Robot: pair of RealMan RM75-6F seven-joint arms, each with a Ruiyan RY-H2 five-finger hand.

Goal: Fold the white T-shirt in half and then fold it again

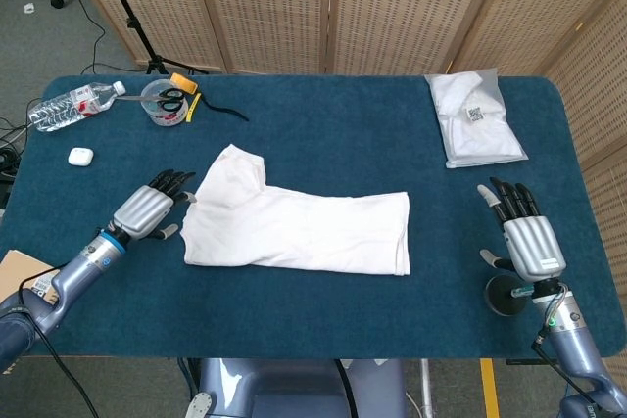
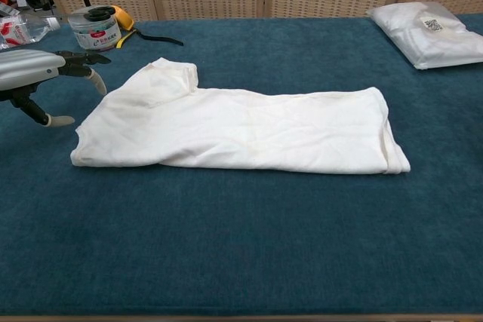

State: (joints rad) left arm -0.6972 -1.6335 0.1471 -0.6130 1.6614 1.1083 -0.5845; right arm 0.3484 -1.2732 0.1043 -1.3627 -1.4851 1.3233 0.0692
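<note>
The white T-shirt (image 1: 294, 225) (image 2: 241, 130) lies on the blue table, folded lengthwise into a long strip with a sleeve sticking up at its left end. My left hand (image 1: 149, 210) (image 2: 41, 73) hovers just left of the shirt's left edge, fingers apart and empty. My right hand (image 1: 526, 237) hovers near the table's right front corner, far from the shirt, fingers spread and holding nothing. The chest view does not show the right hand.
A bagged white garment (image 1: 473, 119) (image 2: 426, 32) lies at the back right. A tub with scissors (image 1: 165, 101), a water bottle (image 1: 73, 105) and a white earbud case (image 1: 80, 156) sit at the back left. A black round base (image 1: 507, 296) stands by my right hand.
</note>
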